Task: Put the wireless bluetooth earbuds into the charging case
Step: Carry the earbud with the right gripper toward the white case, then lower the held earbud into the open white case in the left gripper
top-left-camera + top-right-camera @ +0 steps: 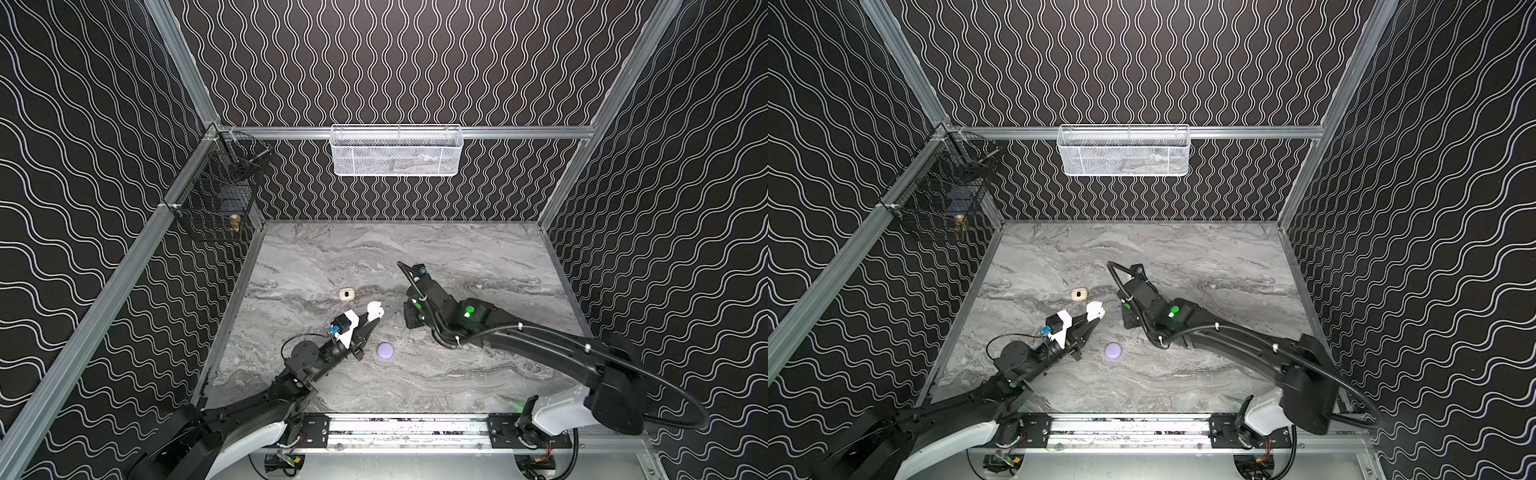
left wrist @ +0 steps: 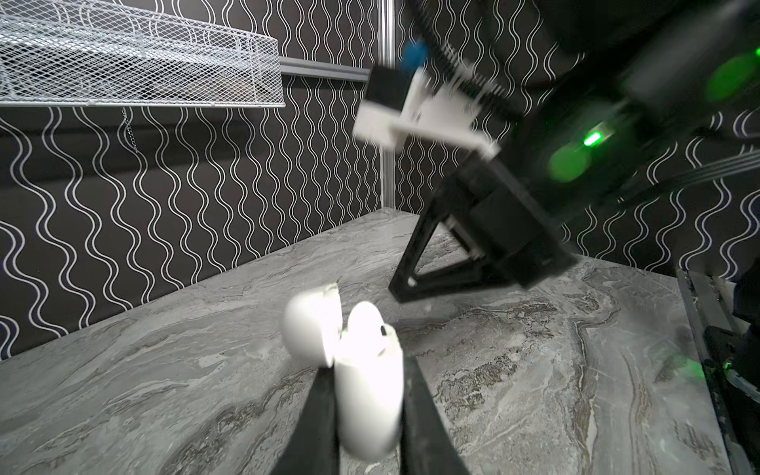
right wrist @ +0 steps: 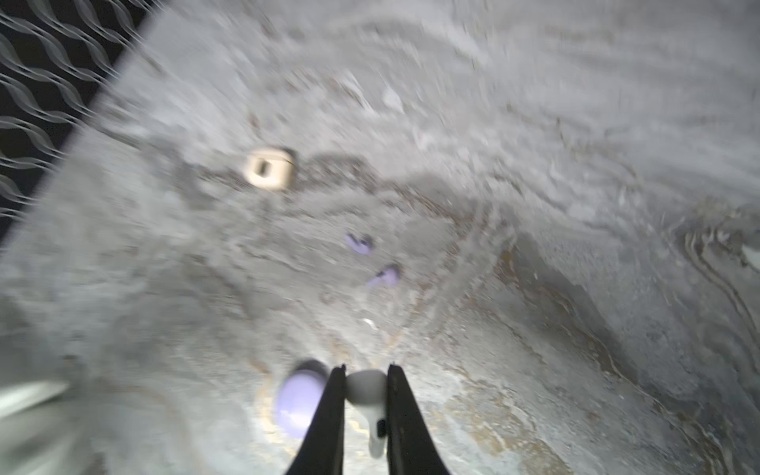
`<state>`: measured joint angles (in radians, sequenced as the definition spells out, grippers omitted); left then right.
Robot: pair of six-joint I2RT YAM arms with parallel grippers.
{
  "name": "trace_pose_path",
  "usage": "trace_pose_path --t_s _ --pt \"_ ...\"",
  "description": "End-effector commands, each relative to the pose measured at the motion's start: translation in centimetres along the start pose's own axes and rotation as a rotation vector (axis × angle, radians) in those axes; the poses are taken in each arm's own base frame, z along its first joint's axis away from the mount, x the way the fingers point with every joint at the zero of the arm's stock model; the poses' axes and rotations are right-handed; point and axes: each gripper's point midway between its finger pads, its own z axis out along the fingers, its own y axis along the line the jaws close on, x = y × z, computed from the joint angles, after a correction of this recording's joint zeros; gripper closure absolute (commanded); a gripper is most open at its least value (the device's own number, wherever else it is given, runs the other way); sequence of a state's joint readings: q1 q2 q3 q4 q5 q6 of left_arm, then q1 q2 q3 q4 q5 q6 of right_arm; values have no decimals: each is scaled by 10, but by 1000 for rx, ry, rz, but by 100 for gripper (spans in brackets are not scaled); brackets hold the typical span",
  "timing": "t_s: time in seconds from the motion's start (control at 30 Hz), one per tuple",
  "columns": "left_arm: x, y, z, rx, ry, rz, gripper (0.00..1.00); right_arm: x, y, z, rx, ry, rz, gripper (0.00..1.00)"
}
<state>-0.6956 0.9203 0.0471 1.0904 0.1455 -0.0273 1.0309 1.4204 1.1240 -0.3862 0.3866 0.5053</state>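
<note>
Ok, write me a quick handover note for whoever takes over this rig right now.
Left gripper: shut on the white case, lid open.
Right gripper: shut on a white earbud, not yet inserted.
A second white earbud seems already seated in that case.
Two lavender earbuds lie loose on the table; lavender case and cream case rest there too.
Left: seat the held earbud, then the lavender pair.

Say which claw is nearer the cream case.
Left. In both top views the left claw, shut on the open white case, is just right of the cream case; the right claw, gripping a white earbud, is farther right.
</note>
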Motion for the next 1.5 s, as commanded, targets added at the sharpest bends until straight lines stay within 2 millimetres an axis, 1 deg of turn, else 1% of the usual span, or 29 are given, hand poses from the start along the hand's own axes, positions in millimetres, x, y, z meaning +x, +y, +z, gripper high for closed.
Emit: trace_pose_path --t_s 0.0,0.07,0.17,0.23,0.3,0.43,0.53,0.57,0.77,0.83,0.93,1.17,1.47 --pt "-15 -4 -1 26 -65 14 100 -30 24 -35 -20 -195 51 91" --pt "-16 -7 -1 38 -71 21 100 -41 47 -60 -95 -275 62 92" --pt "-17 -10 -2 53 -85 27 100 -50 73 -86 -247 -361 94 93" --pt "-20 -14 -3 77 -100 33 100 -54 81 -96 -310 -405 125 93" --pt "-23 -18 -3 99 -115 39 100 -56 85 -102 -346 -426 144 93" --pt "-24 -20 -3 116 -119 40 100 -52 91 -96 -350 -408 151 93" --pt "-25 -23 -3 130 -125 42 100 -52 100 -94 -389 -411 169 94" --pt "-25 -22 -3 128 -128 43 100 -41 99 -87 -385 -392 163 94" --pt "-26 -23 -4 127 -131 44 100 -31 102 -75 -388 -375 178 95" --pt "-26 -22 -4 124 -127 48 100 -27 104 -69 -376 -361 172 95" --pt "-26 -22 -4 124 -125 47 100 -21 104 -61 -362 -351 176 96" --pt "-28 -21 -6 119 -135 49 100 -14 104 -52 -345 -329 173 96" --pt "-32 -22 -8 121 -149 51 100 -9 100 -47 -316 -316 167 97"
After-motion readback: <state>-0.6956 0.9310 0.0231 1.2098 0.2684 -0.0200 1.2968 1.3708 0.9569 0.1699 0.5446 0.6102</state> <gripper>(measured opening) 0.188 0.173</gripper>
